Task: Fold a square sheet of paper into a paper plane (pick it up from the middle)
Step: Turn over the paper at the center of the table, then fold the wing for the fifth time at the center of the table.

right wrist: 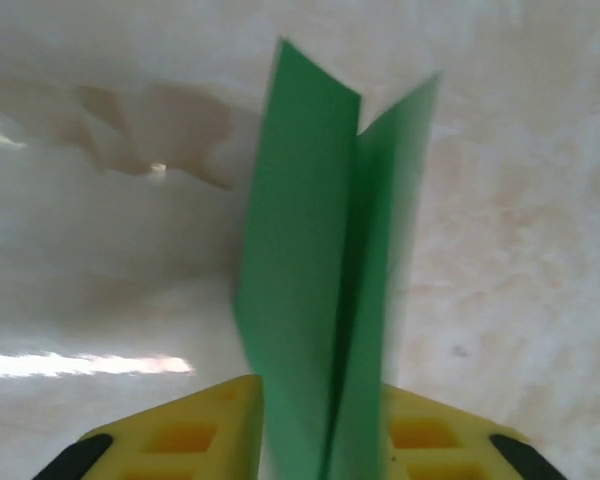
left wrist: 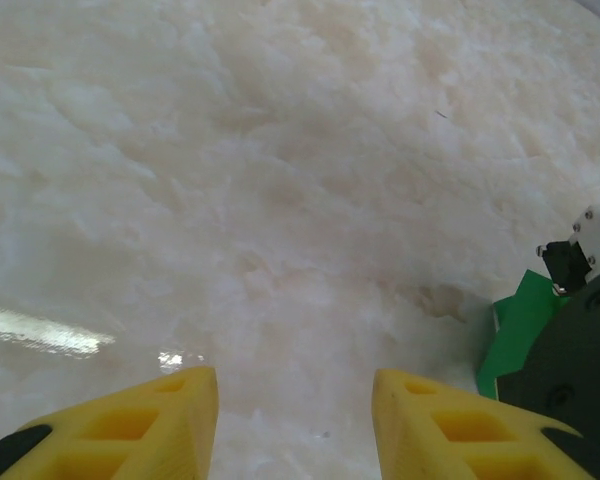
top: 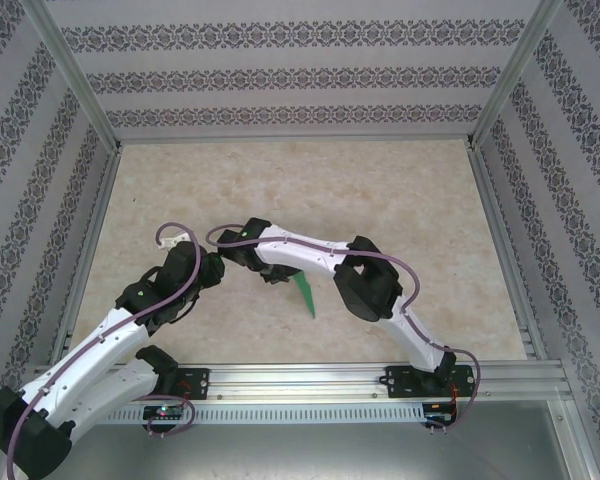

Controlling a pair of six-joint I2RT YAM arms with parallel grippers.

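R claw [right wrist: 320,390] first: the narrow, bright-green folded paper plane [right wrist: 310,240] stands btwn its yellow fingers [right wrist: 185,435]. It runs straight out ahead of the tips, crease up the middle, a flap splaying to either side. The fingers stand a little apart w/ paper filling the gap. Pinching it or just flanking it? Can't tell, the edges are blurred.

L claw [left wrist: 293,380]: spread wide, nothing btwn its yellow fingers, just the pale marble-look tabletop [left wrist: 280,150] below and ahead. The plane [left wrist: 520,330] peeks in off to that claw's right, touching or just beside the R claw's black housing.

From above, the two claws meet nearly nose to nose. The plane's sharp tip [top: 306,293] pokes out behind the R claw, back toward the arm bases.

Step, my read: the sheet is already a long dart w/ a ridge, so folding looks close to done. This is either a last crease or the set-down.

- If set-down: R claw should go low enough that the plane's belly rests on the table before the fingers part, w/ L claw kept off to the side.
- If one more crease: L claw has to come in on a flap close to the R tips and press w/o crushing the ridge.

Risk either way: thin paper springs open or flops sideways once it's free.
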